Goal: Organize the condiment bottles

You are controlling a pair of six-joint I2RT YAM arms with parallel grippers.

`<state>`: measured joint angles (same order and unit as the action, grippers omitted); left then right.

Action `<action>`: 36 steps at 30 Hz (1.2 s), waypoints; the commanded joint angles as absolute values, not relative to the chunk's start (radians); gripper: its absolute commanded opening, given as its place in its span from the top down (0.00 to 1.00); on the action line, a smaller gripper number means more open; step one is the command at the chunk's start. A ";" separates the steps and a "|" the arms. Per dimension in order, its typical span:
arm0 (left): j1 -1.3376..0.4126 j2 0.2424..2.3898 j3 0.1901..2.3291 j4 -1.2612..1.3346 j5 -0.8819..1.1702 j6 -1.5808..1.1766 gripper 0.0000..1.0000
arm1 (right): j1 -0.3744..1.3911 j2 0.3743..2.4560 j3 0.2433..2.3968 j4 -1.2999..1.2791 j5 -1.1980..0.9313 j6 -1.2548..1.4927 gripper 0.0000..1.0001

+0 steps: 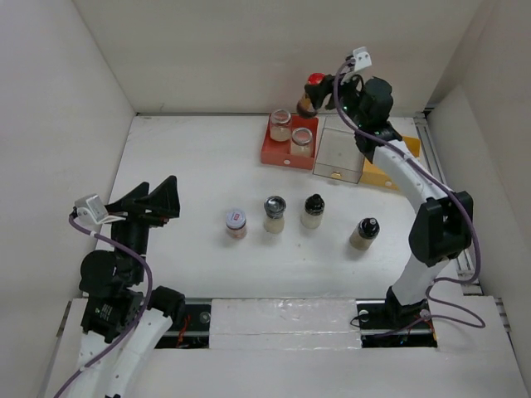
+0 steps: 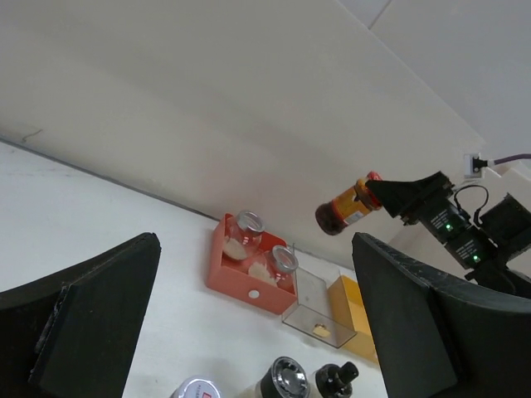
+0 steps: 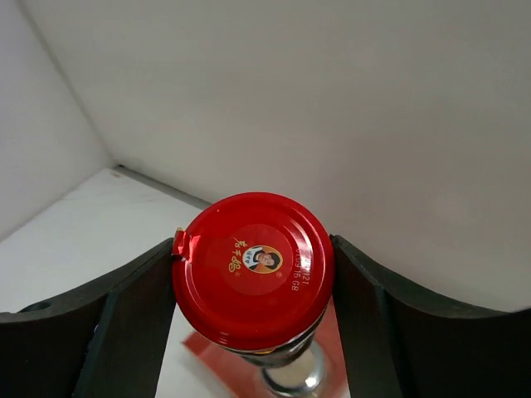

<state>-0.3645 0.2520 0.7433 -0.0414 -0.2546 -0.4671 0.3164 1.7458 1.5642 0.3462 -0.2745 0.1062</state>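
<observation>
Tabletop [image 1: 191, 182]: white, walled at the far, left and right edges. Three square trays in a row along the far edge, right of centre:
- red tray [image 1: 270, 154] (leftmost; round hole in its near wall)
- clear tray [image 1: 340, 154], just beside it
- yellow tray [image 1: 377, 176], rightmost, partly hidden

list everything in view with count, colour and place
red-cap jar: 1, dark, held in the air near the back wall
glass jars: 2, clear, in the red tray
white-lid jar: 1, pale, left end of the mid-table row
silver-lid jar: 1, pale, second in the row
black-cap bottles: 2, pale, right half of the row
red tray: 1, red, far side of the table
clear tray: 1, clear, right of the red tray
yellow tray: 1, yellow, right of the clear tray
table: 1, white
left gripper: 1, black, open, near left
right gripper: 1, black, shut on the red-cap jar
</observation>
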 commanded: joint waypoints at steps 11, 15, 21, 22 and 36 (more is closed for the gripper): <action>-0.364 0.304 0.735 0.020 -0.213 -0.451 0.02 | 0.155 1.851 1.585 0.351 -0.177 0.065 0.47; -0.364 0.314 0.735 0.029 -0.213 -0.442 0.02 | 0.134 1.928 1.620 0.351 -0.154 0.055 0.47; -0.364 0.334 0.735 0.029 -0.213 -0.442 0.02 | 0.123 2.049 1.687 0.351 -0.143 0.055 0.47; -0.364 0.334 0.735 0.029 -0.213 -0.442 0.02 | 0.123 2.060 1.687 0.365 -0.143 0.055 0.47; -0.364 0.365 0.735 0.038 -0.213 -0.433 0.03 | 0.123 2.123 1.686 0.463 -0.061 0.055 0.40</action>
